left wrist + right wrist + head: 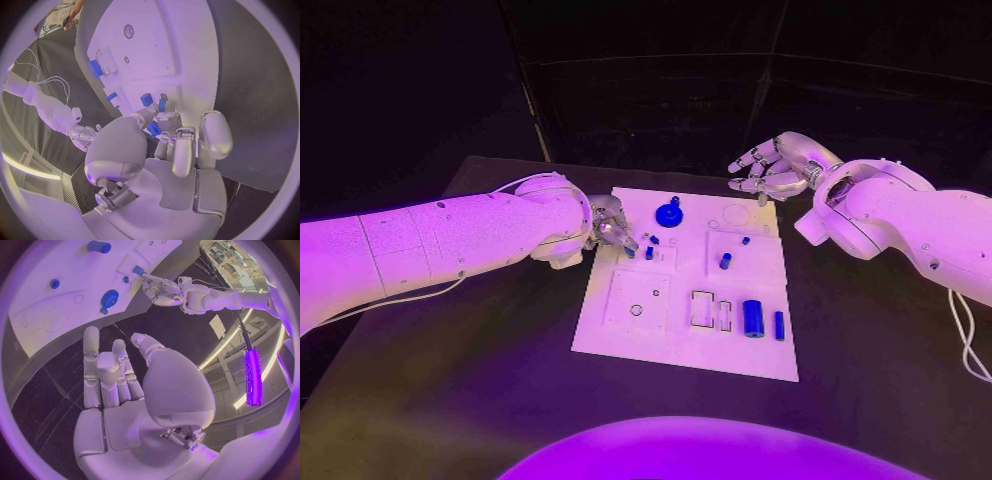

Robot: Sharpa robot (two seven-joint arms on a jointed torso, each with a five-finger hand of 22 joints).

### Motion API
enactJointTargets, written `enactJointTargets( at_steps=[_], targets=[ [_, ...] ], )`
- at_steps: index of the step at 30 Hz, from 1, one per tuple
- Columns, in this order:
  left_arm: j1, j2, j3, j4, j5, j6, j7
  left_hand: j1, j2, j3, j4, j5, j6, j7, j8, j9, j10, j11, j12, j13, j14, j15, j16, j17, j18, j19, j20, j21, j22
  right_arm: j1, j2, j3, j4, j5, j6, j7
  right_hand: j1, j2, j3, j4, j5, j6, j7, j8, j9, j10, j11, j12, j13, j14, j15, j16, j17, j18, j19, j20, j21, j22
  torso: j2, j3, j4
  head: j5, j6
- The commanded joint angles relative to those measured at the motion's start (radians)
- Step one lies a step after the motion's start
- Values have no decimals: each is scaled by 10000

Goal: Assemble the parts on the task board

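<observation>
The white task board (678, 345) lies mid-table. My left hand (607, 232) is at the board's left edge, fingers curled, pinching a small blue part (154, 130) just over the board. Two more small blue parts (651, 240) lie right beside its fingertips. A blue round knob (669, 213) stands near the board's far edge. Short blue pegs (726, 260) sit right of centre. A thick blue cylinder (753, 318) and a slim blue bar (779, 325) lie near the front right. My right hand (773, 168) hovers beyond the board's far right corner, fingers spread and holding nothing.
The board has rectangular recesses (702, 309) and a small round hole (636, 310) in its near half. Bare black table (877, 340) surrounds the board. A white cable (966, 345) hangs from my right arm at the table's right side.
</observation>
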Motion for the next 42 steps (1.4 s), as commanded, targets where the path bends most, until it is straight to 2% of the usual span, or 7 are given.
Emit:
enactJointTargets(
  at_steps=[1, 30, 37, 42],
  targets=[
    [9, 17, -4, -2, -194, 259, -51, 18, 92, 1139, -1068, 25, 2, -75, 64, -5, 48, -12, -22, -9, 966, -17, 53, 2215, 44, 57, -24, 36, 9, 18, 9, 7, 4, 26, 5, 92, 62, 61, -5, 32, 61, -54, 4, 64, 15, -77, 5, 29, -13, -41, -8, -59, -13, 134, 30, 25, -55, -10, -2, 3, 2, -6, -4],
    [8, 59, -15, -37, -296, 686, -100, -69, 39, 1124, -1047, 21, 40, -120, 178, 45, 64, -45, -22, -34, 967, -39, 57, 2221, 47, 51, -41, 23, 2, 17, 29, 6, -24, 26, 18, 102, 92, 51, 3, 25, 73, -54, 5, 71, 15, -86, 6, 34, -17, -44, -9, -67, -16, 134, 31, 24, -59, -12, 1, 3, 7, -12, -63],
    [9, 114, -15, -86, -297, 742, -98, -281, -99, 1068, -980, 51, 113, -187, 316, 85, 105, -94, 11, -24, 980, -71, 87, 2279, 43, 63, -67, 34, 30, 16, 31, 6, -25, 26, 18, 103, 92, 51, 3, 25, 73, -54, 5, 71, 15, -86, 6, 34, -17, -44, -9, -67, -16, 134, 31, 24, -59, -12, -2, 4, -5, -23, -75],
    [10, 174, -15, -150, -297, 782, -97, -633, -219, 900, -777, 54, 179, -236, 383, 72, 137, -126, 35, -32, 983, -96, 96, 2295, 39, 74, -89, 38, 50, 16, 29, 6, -18, 26, 18, 104, 92, 51, 3, 25, 73, -54, 5, 71, 15, -86, 6, 34, -17, -44, -9, -67, -16, 134, 31, 24, -59, -12, 0, 9, 6, -111, -81]
  ],
)
